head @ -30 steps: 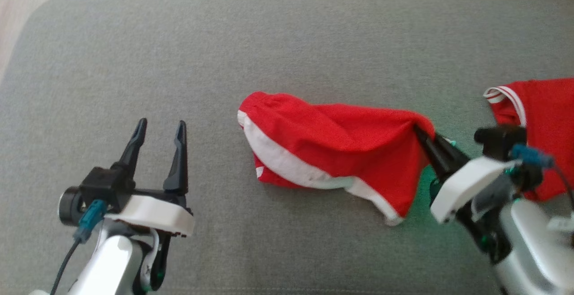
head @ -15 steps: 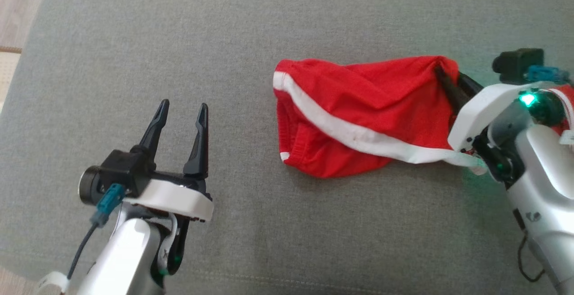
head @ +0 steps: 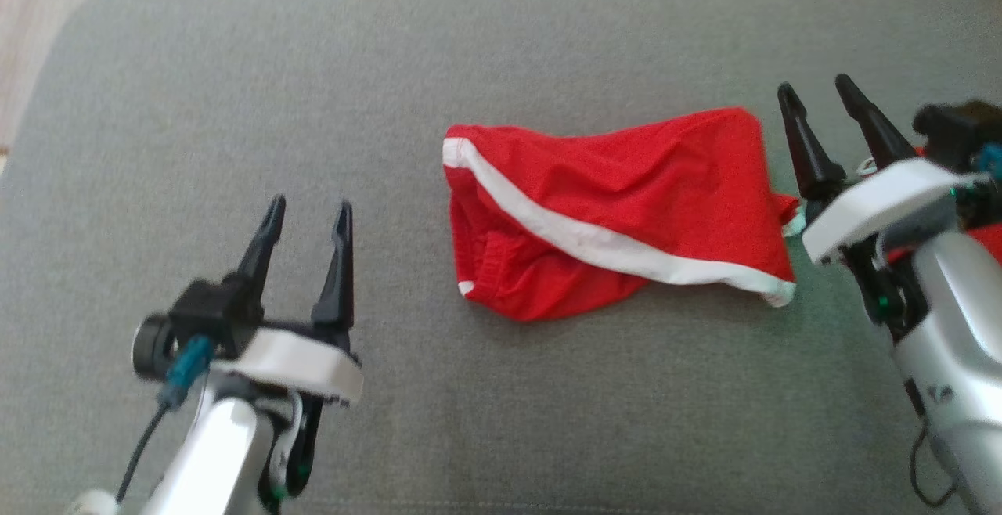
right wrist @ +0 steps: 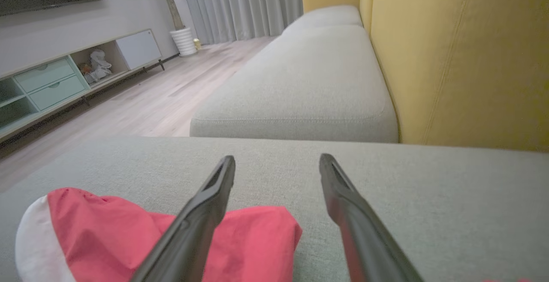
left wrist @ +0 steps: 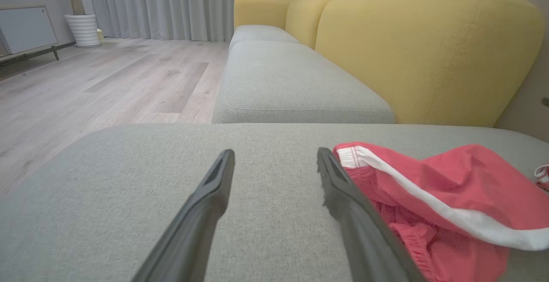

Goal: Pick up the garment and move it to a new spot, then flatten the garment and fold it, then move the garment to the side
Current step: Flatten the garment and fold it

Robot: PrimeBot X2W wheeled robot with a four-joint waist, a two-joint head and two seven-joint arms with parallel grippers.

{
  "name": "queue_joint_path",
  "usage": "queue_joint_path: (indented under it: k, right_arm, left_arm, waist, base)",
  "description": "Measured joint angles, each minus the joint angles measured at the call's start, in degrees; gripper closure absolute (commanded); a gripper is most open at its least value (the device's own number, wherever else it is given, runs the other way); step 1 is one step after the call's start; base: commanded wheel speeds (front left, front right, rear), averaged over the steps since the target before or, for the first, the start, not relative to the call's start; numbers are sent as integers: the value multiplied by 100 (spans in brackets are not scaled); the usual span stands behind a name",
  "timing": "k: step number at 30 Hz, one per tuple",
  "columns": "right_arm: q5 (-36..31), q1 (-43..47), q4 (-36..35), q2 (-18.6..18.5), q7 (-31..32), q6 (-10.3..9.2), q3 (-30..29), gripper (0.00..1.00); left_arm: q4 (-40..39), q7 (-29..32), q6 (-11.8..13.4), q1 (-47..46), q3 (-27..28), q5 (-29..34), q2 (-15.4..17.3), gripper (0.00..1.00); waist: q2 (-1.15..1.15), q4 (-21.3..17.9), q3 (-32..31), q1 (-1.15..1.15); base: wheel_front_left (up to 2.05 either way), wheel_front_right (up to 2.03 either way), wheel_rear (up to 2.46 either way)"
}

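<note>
Grey woven cushion [head: 235, 108] bears a crumpled red, white-banded garment [head: 626, 186].

I see the crumpled red shorts with a white side stripe [head: 610, 210] lying on the grey fabric cushion [head: 501, 45]. My right gripper [head: 814, 86] sits just right of the shorts, fingers spread and empty. My left gripper [head: 309, 206] hovers well left of them, also spread.

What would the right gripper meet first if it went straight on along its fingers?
Nothing close: the open right gripper points over bare grey cushion, with the red shorts off to its left, out of line. Beyond that the next seat cushion looks first in line, though depth is unclear.
</note>
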Motion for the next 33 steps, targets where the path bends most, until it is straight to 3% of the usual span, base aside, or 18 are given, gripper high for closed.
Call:
queue_joint_path:
  k: [6, 14, 24, 33]
  right_arm:
    - [-803, 712, -703, 102, -152, 0, -608, 0]
    - [-1791, 2346, -2164, 882, 255, 0, -1537, 0]
    - [-2123, 3656, -3540, 1490, 747, 0, -1949, 0]
    - [-2132, 3822, -3906, 1613, 923, 0, -2027, 0]
  left_arm:
    - [14, 0, 56, 415, -1, 0, 82, 0]
    - [-119, 30, 116, 667, 38, 0, 272, 0]
    - [-343, 170, 258, 1034, 109, 0, 404, 0]
    - [-443, 230, 309, 1096, 113, -26, 483, 0]
  waist:
    - [0, -160, -347, 0]
    - [0, -289, -661, 0]
    - [0, -414, -907, 0]
    - [0, -451, -928, 0]
  base:
    - [0, 0, 0]
    - [0, 0, 0]
    - [0, 0, 0]
    - [0, 0, 0]
